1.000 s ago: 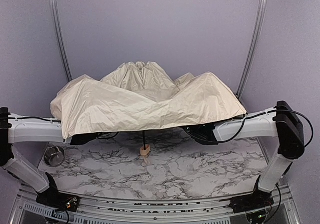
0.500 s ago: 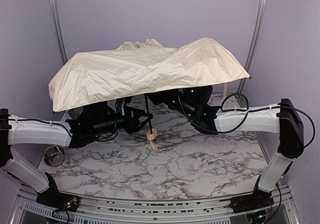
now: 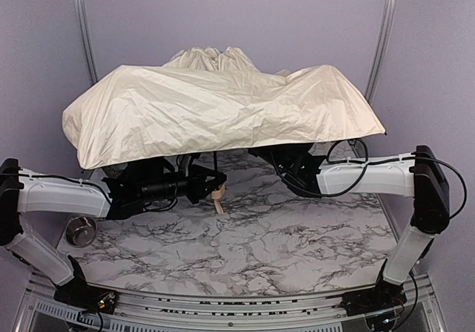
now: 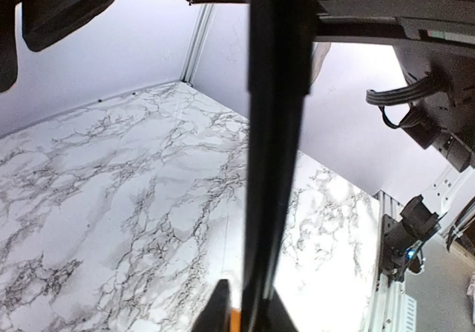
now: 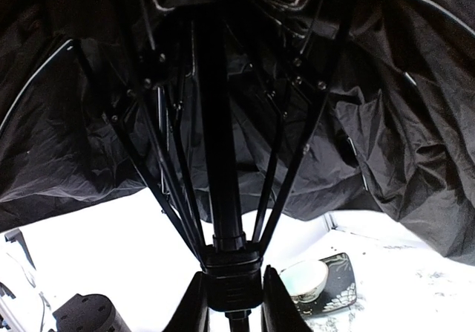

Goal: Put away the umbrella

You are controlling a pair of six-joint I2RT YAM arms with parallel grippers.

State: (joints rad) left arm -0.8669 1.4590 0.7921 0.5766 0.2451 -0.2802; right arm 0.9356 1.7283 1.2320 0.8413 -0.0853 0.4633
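Observation:
The umbrella (image 3: 223, 113) hangs open above the table, its cream canopy spread wide and sagging over both wrists. Its thin black shaft (image 4: 271, 161) runs down to the tan knob handle (image 3: 217, 192). My left gripper (image 4: 245, 321) reaches in from the left under the canopy and is shut on the shaft just above the handle, with one finger (image 4: 215, 310) on each side. My right gripper (image 5: 231, 295) is shut on the black runner (image 5: 231, 272) where the ribs meet. In the top view the canopy hides it.
A small steel bowl (image 3: 80, 230) stands at the table's left edge beside the left arm. The right wrist view shows a pale bowl (image 5: 306, 278) on a dark patterned plate (image 5: 338, 287) under the canopy. Metal rails (image 3: 378, 50) rise at the back corners.
The canopy rose and flattened. The handle has risen higher above the table, and the left gripper now shows beneath the canopy at the shaft.

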